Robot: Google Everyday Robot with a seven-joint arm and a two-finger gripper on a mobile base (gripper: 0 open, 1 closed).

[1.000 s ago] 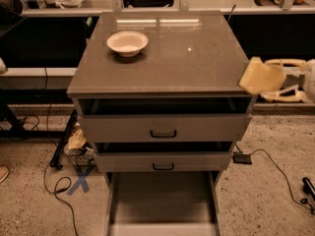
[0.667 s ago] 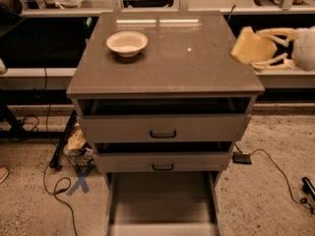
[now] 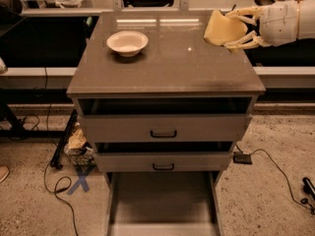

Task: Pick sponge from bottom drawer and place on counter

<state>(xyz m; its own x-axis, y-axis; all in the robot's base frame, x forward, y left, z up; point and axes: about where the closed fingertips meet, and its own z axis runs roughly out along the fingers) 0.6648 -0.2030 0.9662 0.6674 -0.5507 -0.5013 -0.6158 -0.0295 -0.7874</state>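
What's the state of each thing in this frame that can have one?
sponge: in opening gripper, over counter's right rear corner
gripper: opening around sponge
bottom drawer: pulled out
middle drawer: slightly open
top drawer: slightly open
bowl: upright on counter

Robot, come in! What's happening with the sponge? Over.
Gripper opening around sponge, at counter's back right corner. Bottom drawer open. Bowl well apart, not in the way.

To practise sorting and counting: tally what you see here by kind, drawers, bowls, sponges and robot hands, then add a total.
Drawers: 3, the top drawer, middle drawer and bottom drawer
Bowls: 1, the bowl on the counter
Sponges: 1, the sponge in the hand
Hands: 1, opening around the sponge above the counter's far right corner
Total: 6
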